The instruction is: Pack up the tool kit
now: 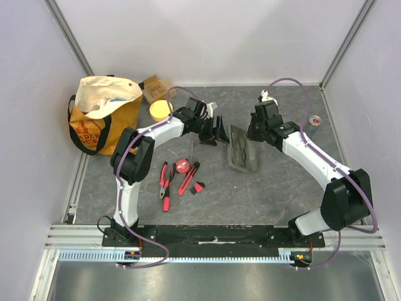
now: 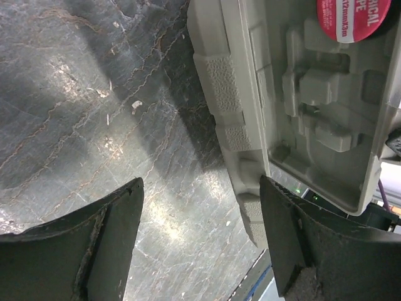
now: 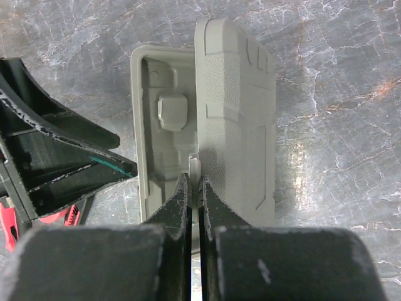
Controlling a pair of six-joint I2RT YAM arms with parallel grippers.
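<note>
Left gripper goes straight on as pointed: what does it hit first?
Probably bare table between the left gripper's open fingers. The case's edge lies ahead of one finger and might catch first; depth unclear.

Tape roll (image 2: 356,17) by case (image 2: 313,138): cut by top edge, label part-legible. Red tool (image 3: 11,231) left of case: cut by edge, type n/k.

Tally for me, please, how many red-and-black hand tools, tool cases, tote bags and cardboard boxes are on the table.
red-and-black hand tools: 3
tool case: 1
tote bag: 1
cardboard box: 1
Total: 6
</note>
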